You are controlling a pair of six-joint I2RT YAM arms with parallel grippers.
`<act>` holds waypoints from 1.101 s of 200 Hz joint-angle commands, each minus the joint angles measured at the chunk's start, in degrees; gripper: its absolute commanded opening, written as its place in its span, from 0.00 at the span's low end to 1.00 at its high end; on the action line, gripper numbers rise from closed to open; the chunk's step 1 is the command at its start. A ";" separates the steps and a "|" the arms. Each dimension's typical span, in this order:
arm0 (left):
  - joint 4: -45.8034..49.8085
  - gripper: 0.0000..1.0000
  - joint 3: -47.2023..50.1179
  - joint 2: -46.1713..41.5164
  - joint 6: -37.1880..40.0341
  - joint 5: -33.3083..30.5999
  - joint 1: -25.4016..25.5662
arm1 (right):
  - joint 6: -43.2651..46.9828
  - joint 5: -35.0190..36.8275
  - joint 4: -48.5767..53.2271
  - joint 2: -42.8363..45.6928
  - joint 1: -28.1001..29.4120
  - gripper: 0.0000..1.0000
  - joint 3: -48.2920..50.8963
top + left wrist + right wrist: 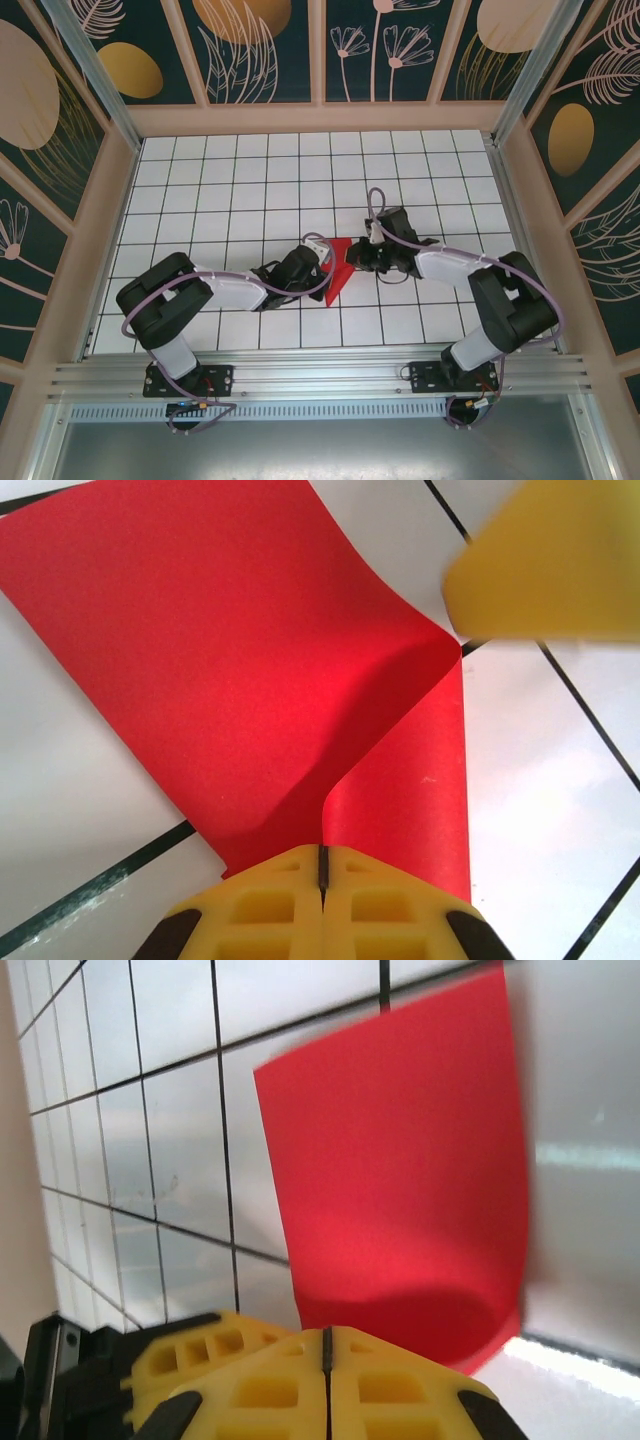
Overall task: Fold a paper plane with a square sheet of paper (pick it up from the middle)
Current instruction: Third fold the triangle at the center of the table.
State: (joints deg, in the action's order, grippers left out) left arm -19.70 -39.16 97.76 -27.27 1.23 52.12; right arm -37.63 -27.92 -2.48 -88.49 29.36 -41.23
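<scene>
Just below the middle of the overhead frame, on the white gridded table (250, 180), you have the square sheet of paper (338, 265) caught between the two claws. Here it reads as a narrow red wedge. Its long axis runs nearly up and down the frame, the broad end toward the top and the sharp tip toward the bottom, leaning a little left. Your left gripper (322, 262) meets it from the left and your right gripper (358, 258) from the right, both at about the wedge's mid-length.

In your left wrist view the left gripper (322, 865) sits at the bottom centre, its yellow fingers pressed together on the sheet's near edge. From there the sheet (250, 660) spreads up and to the left, and one flap curls over to a soft fold that ends right of centre. A blurred yellow finger (550, 565) of the other claw fills the upper right, touching the end of that fold.

In your right wrist view the right gripper (327, 1345) is also closed tight. The sheet (400, 1180) rises from its fingertips toward the upper right, bowed rather than flat, and seems pinched at its lower edge.
</scene>
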 commanded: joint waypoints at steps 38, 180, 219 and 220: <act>0.79 0.00 -0.40 -0.08 0.20 0.34 -0.35 | 9.62 8.06 11.16 -12.83 0.03 0.08 -14.86; 1.29 0.00 -2.07 0.07 1.41 -0.56 -0.35 | 14.49 7.97 13.91 -20.06 0.17 0.07 -16.70; 1.23 0.00 -2.07 2.22 1.33 0.10 -0.40 | 14.51 7.97 14.00 -20.25 0.17 0.07 -16.98; 1.20 0.00 -2.03 2.28 1.34 0.14 -0.37 | 14.47 7.97 14.04 -20.28 0.17 0.07 -16.96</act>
State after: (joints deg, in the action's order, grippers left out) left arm -19.11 -40.27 98.15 -27.05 1.19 52.12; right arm -24.27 -21.04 7.99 -106.32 29.32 -57.93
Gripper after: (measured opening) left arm 0.052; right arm 0.068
